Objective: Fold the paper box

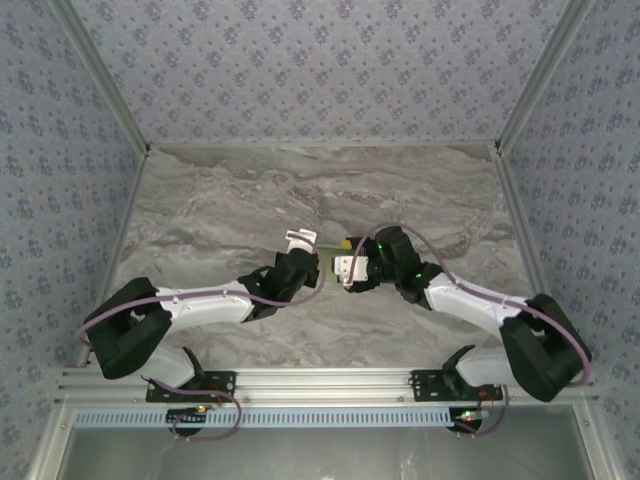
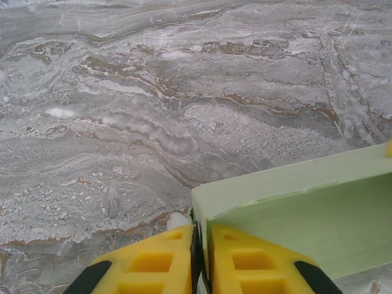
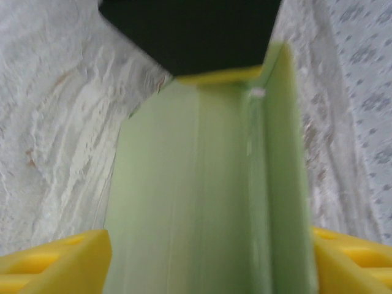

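The paper box (image 1: 331,252) is a pale light-green, shallow open card box at mid-table between my two arms. In the left wrist view its corner and long wall (image 2: 306,202) fill the lower right. My left gripper (image 2: 202,251) is shut, its yellow fingers (image 2: 153,263) pinching the box's end wall at the corner. In the right wrist view the box's inside (image 3: 202,196) runs away from me, blurred. My right gripper (image 3: 211,269) is open, and its fingers (image 3: 55,263) stand wide apart, one at each long side of the box. In the top view the grippers (image 1: 318,262) (image 1: 345,268) nearly meet.
The grey marbled table (image 1: 250,200) stretches bare behind and beside the box. Patterned walls (image 1: 320,60) close in the back and both sides. The left gripper's dark body (image 3: 190,30) looms at the box's far end in the right wrist view.
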